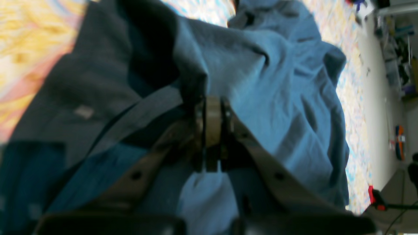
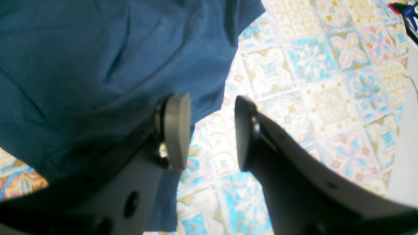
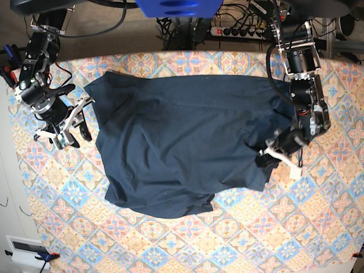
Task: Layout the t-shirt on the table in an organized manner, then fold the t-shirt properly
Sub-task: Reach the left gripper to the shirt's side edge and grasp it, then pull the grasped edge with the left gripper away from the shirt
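The dark navy t-shirt (image 3: 176, 142) lies spread and rumpled across the middle of the patterned table (image 3: 256, 227). My left gripper (image 3: 268, 154) is at the shirt's right edge, shut on a raised fold. From the left wrist, that gripper (image 1: 212, 109) pinches the bunched t-shirt (image 1: 277, 81), with a strip of table (image 1: 29, 42) behind. My right gripper (image 3: 73, 133) stands open just off the shirt's left edge, near a sleeve. Seen from the right wrist, that gripper (image 2: 210, 130) has bare table (image 2: 326, 81) between its jaws, and the t-shirt (image 2: 81, 65) lies under its left finger.
A power strip (image 3: 244, 31) and cables run behind the table's far edge. A blue part (image 3: 176, 7) hangs at the top centre. A red clamp (image 3: 5, 74) sits on the left table edge, and another clamp (image 3: 42, 256) at the near left corner.
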Robot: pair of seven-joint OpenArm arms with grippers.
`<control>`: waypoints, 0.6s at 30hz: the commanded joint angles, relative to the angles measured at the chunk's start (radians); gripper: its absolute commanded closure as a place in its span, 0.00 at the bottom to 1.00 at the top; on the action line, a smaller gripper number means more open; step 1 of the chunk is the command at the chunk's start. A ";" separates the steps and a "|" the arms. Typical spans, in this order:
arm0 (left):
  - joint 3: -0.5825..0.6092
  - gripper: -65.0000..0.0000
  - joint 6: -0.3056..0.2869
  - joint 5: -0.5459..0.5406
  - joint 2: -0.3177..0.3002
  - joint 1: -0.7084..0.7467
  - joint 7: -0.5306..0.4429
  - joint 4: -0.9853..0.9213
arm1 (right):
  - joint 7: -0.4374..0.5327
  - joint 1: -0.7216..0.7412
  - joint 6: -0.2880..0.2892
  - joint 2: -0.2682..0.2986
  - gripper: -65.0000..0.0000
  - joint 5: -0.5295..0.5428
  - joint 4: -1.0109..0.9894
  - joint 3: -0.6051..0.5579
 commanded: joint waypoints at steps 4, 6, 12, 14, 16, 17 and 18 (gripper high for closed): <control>-0.100 1.00 -0.002 -0.146 -0.080 0.172 -0.004 0.162 | 0.020 0.014 -0.003 -0.007 0.66 0.012 0.017 0.007; -0.124 1.00 -0.002 -0.202 -0.118 0.266 0.016 0.231 | 0.020 0.014 -0.003 -0.007 0.66 0.012 0.017 0.007; -0.266 1.00 -0.002 -0.334 -0.192 0.619 0.029 0.528 | 0.018 0.014 -0.003 -0.007 0.66 0.012 0.017 0.004; -0.304 1.00 -0.002 -0.352 -0.193 0.703 0.029 0.573 | 0.018 0.015 -0.003 -0.007 0.66 0.012 0.017 -0.001; -0.335 1.00 -0.002 -0.354 -0.207 0.772 0.030 0.588 | 0.018 0.014 -0.003 -0.007 0.66 0.010 0.017 -0.001; -0.350 1.00 -0.002 -0.351 -0.216 0.810 0.030 0.588 | 0.018 0.014 -0.003 -0.009 0.66 0.010 0.017 -0.001; -0.364 1.00 -0.002 -0.346 -0.219 0.843 0.029 0.582 | 0.018 0.014 -0.003 -0.009 0.66 0.010 0.017 -0.001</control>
